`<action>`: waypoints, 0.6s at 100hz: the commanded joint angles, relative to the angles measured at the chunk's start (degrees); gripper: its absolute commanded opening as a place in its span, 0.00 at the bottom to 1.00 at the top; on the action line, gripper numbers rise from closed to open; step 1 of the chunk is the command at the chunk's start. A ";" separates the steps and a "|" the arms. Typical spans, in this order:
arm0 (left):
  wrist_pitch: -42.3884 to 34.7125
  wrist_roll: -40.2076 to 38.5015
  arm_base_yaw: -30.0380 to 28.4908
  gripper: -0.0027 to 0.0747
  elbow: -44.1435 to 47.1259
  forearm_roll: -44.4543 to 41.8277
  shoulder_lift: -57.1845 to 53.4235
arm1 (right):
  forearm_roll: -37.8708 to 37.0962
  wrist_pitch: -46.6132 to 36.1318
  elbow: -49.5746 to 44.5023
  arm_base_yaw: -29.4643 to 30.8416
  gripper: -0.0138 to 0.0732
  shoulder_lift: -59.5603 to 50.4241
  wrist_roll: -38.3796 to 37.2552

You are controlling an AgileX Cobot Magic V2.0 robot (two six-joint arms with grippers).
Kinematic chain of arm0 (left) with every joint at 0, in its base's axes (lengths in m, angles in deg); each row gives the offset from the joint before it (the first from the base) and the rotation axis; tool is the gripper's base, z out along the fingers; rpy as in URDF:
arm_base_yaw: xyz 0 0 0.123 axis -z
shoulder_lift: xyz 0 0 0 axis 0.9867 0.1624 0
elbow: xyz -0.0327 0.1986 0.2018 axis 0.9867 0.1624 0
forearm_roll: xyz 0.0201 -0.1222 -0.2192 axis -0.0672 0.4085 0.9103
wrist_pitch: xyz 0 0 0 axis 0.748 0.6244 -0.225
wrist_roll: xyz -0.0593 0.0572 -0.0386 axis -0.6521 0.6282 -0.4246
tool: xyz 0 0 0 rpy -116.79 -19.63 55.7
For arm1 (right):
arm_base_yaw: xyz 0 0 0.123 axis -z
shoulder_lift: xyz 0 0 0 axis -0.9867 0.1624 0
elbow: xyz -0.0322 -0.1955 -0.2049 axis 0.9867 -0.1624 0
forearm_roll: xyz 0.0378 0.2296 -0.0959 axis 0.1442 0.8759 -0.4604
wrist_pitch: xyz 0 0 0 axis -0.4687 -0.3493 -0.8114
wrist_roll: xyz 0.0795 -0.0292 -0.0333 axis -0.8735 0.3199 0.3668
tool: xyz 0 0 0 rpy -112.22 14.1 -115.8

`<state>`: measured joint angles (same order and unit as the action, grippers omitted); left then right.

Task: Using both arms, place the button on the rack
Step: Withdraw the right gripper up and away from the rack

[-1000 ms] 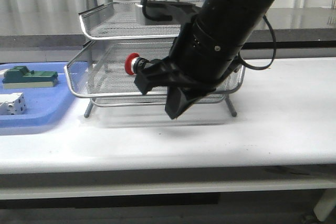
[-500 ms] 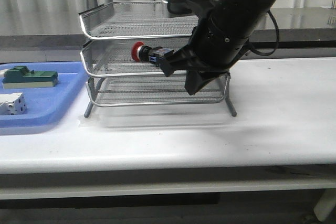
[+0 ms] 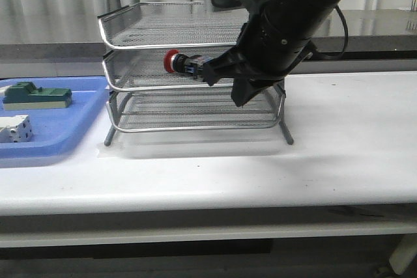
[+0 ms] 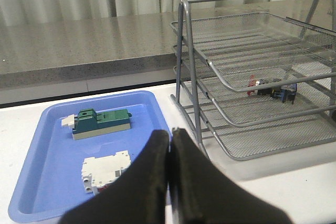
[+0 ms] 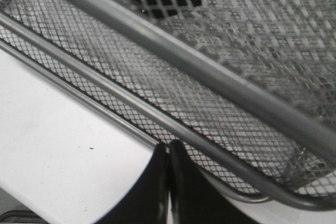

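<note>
Lying on its side in the middle tier of the rack [image 3: 130, 63], the button [image 3: 181, 63] is seen with its red head turned toward the robot's left and its black-and-blue body toward the right arm [image 3: 293, 17]. From the front view, the right gripper [image 3: 225, 83] is seen just beside the button's body, in front of the rack's middle and lower tiers; whether it touches the button cannot be told. In the right wrist view, the right gripper's fingers [image 5: 157, 192] are pressed together with nothing between them, below the rack's chrome rim and mesh. In the left wrist view, the left gripper [image 4: 170, 182] is likewise closed on nothing and is held over the near edge of a blue tray [image 4: 42, 129], well apart from the rack. On that tray a green block [image 4: 100, 121] and a white block [image 4: 105, 167] are laid. Rack and tray are both stood on a white table [image 3: 339, 154].
</note>
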<state>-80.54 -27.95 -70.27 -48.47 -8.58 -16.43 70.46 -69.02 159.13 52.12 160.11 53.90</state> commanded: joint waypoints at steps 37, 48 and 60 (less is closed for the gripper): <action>-4.53 -0.54 -0.18 0.01 -1.63 0.65 0.26 | 1.98 4.34 -3.01 0.16 0.09 -14.85 -0.01; -4.53 -0.54 -0.18 0.01 -1.63 0.65 0.26 | 1.98 3.95 -6.39 1.81 0.09 -19.46 -0.41; -4.53 -0.54 -0.18 0.01 -1.63 0.65 0.26 | 1.98 2.58 -10.74 5.14 0.09 -25.71 -0.83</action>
<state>-80.66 -27.95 -70.27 -48.47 -8.58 -16.43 72.10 -62.45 149.45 54.80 140.85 53.68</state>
